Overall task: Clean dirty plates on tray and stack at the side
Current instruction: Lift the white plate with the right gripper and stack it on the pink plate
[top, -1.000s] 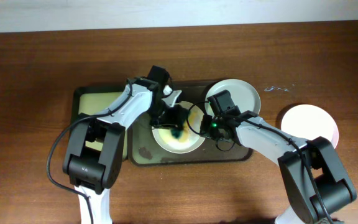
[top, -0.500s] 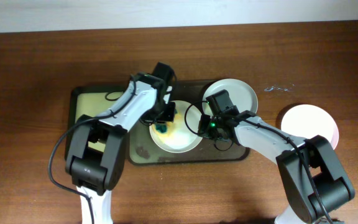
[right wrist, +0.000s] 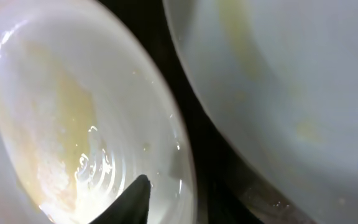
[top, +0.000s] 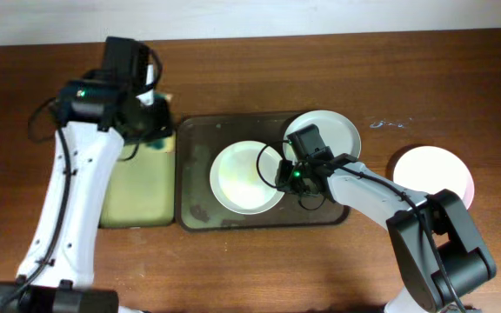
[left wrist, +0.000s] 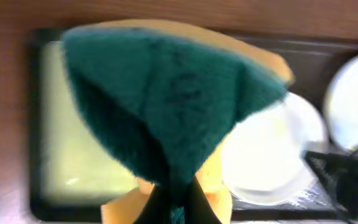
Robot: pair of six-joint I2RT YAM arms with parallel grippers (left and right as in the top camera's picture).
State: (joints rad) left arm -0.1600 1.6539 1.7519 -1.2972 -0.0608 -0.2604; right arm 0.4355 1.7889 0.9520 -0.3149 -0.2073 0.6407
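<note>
Overhead, tray (top: 198, 209) long axis left-right, plates (top: 246, 178) face-up, left tool (top: 150, 130) clutching sponge (left wrist: 166, 106)

We log the plate (top: 246, 176) as glossy, smooth white, wet sheen with yellow film; tray (top: 198, 213) dark, smooth, wet-smeared; sponge (left wrist: 166, 93) rough fuzzy green fibre over yellow foam; sponge tray (top: 137, 196) matt pale yellow-green; table (top: 320, 269) brown wood grain, low sheen.

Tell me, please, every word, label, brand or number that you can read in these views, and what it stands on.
None: no word, number, brand or label shows on the plates, the tray or the sponge. The left wrist view is blurred.
</note>
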